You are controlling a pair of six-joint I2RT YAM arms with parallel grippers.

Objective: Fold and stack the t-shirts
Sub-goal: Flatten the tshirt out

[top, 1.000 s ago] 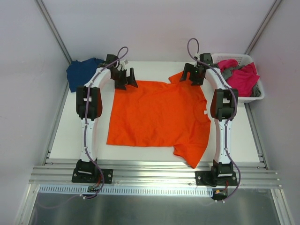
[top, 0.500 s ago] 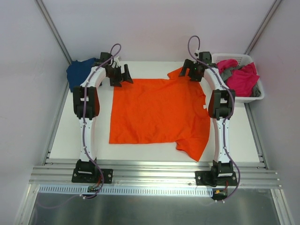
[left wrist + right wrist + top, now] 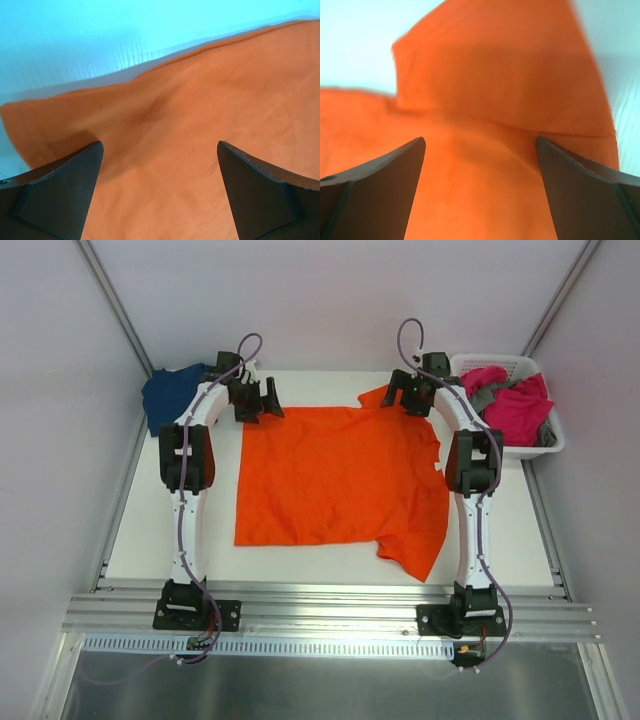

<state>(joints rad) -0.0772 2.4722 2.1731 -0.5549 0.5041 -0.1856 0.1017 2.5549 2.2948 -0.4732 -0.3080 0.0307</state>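
The orange t-shirt (image 3: 335,480) lies spread nearly flat in the middle of the white worktop (image 3: 140,530), its collar toward 3 o'clock and its hem toward 9 o'clock. One sleeve pokes out toward 12 o'clock at the far edge, the other hangs toward 5 o'clock near the front rail. The left arm (image 3: 185,455) reaches to 11 o'clock, where the left jaws stand wide apart just over the far hem corner. In the left wrist view the orange cloth (image 3: 200,125) fills the gap between the two dark fingers with a soft crease running across it, and nothing is pinched. The right arm (image 3: 468,460) reaches to 1 o'clock, and the right jaws are likewise spread wide above the far sleeve. The right wrist view shows that sleeve (image 3: 490,100) folded up against the shoulder between the fingers. Whether either pair touches the cloth I cannot tell. A navy t-shirt (image 3: 170,395) lies bunched at the 10 o'clock corner, well apart from the orange one. At 2 o'clock, on the worktop's far right corner, a white basket (image 3: 528,451) holds a crumpled pink t-shirt (image 3: 520,405) with a grey t-shirt (image 3: 487,395) beside it.
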